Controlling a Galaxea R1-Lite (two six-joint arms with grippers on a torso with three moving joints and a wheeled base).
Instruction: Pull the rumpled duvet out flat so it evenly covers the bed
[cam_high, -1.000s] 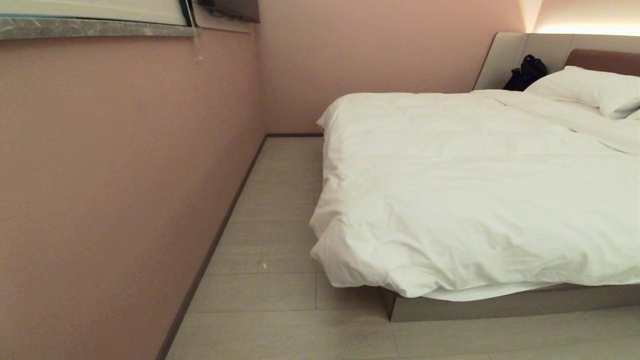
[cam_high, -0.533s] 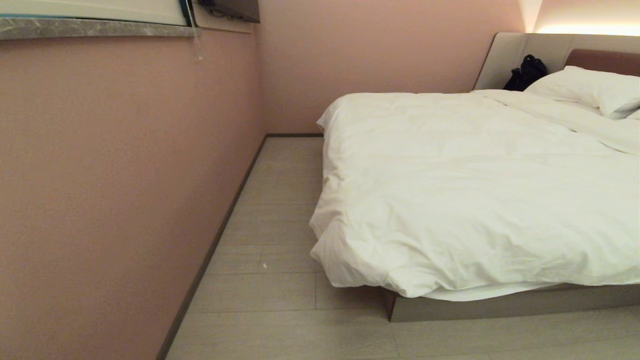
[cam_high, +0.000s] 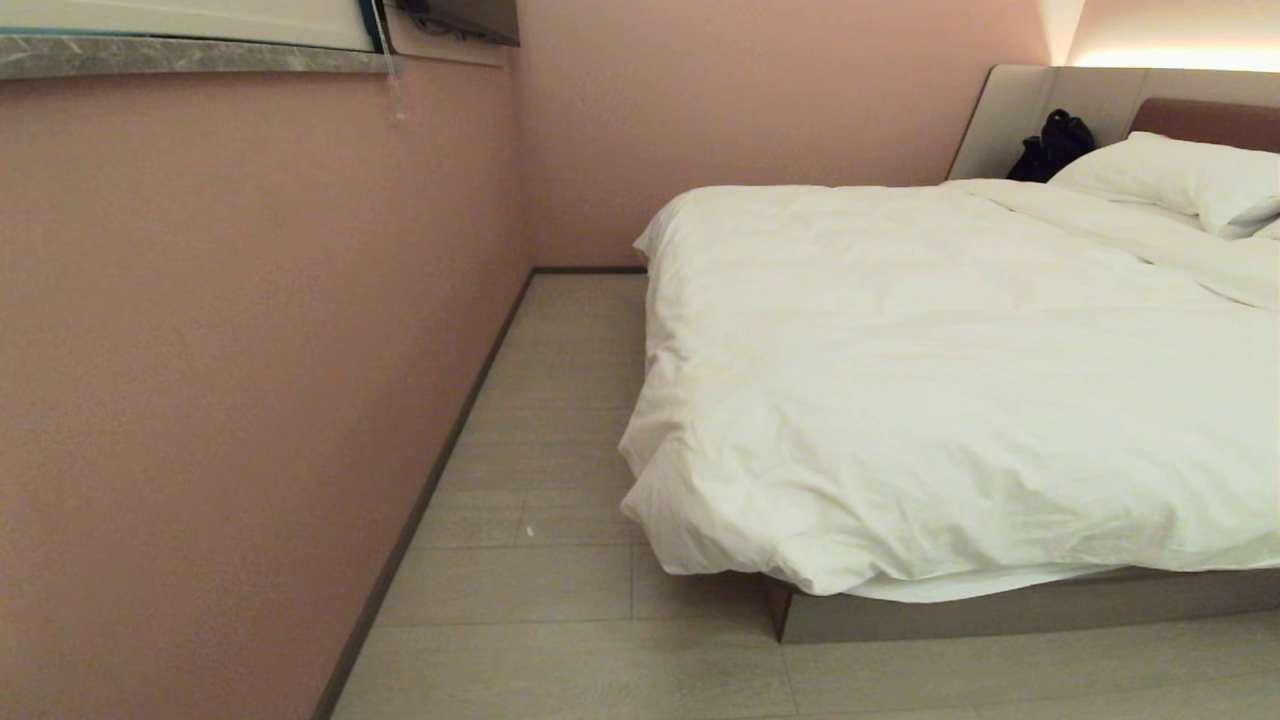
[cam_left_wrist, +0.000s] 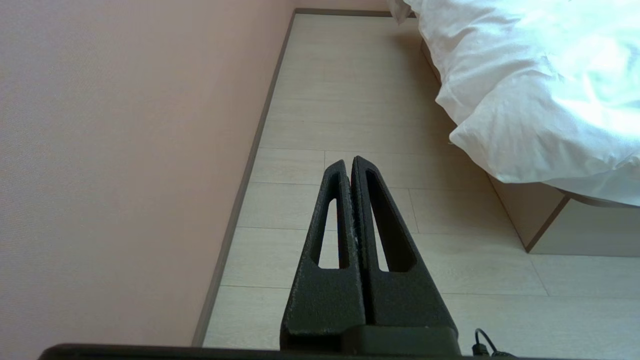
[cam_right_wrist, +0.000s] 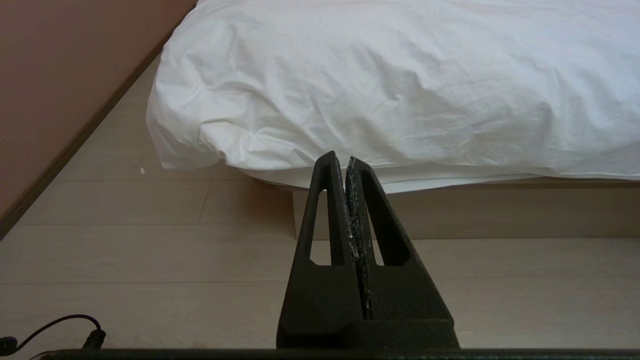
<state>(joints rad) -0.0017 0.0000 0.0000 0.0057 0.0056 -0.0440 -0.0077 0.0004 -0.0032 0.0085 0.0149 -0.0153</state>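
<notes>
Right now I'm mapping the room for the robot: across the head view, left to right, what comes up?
Pink wall → strip of wood floor → duvet hanging over the corner of the bed → black bag → pillow.

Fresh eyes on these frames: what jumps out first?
The puffy white duvet dominates, spread over the bed at right, its near corner bulging past the base. A black bag sits against the headboard. Both grippers, left and right, are shut above the floor, short of the bed.
</notes>
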